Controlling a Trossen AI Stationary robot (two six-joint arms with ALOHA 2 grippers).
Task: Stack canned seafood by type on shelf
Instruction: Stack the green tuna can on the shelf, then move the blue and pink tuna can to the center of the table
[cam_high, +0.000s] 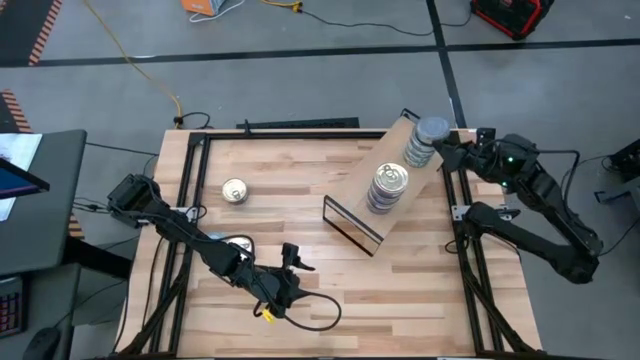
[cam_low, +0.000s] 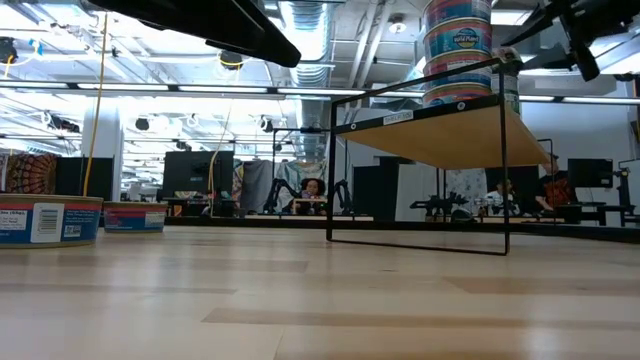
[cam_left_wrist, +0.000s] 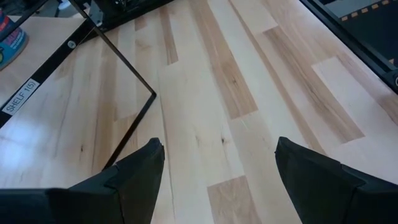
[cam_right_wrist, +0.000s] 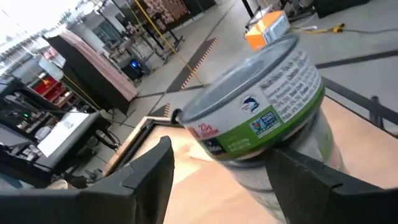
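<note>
The shelf (cam_high: 365, 205), a light wood board on a thin black frame, stands slantwise on the right half of the table. Two stacks of tins stand on it: a gold-lidded stack (cam_high: 388, 186) and a pale-lidded stack (cam_high: 428, 140) at its far end. One gold-lidded tin (cam_high: 234, 190) sits on the table to the left; the low view shows two tins (cam_low: 48, 220) (cam_low: 135, 216) there. My right gripper (cam_high: 447, 151) (cam_right_wrist: 221, 177) is open right beside the far stack, whose top tin (cam_right_wrist: 255, 118) fills its view. My left gripper (cam_high: 297, 262) (cam_left_wrist: 217, 168) hovers open near the table's near edge. My right gripper is open and level with the upper tins of the far stack, coming from the table's right side. One finger (cam_right_wrist: 305, 171) overlaps the stack's side in the wrist view. I cannot tell whether it touches the tins.
The shelf's black frame (cam_left_wrist: 124, 68) (cam_low: 420, 240) stands in front of my left gripper. Black rails (cam_high: 185, 200) run along the table's left and right sides. Bare tabletop (cam_high: 300, 215) lies between the loose tin and the shelf.
</note>
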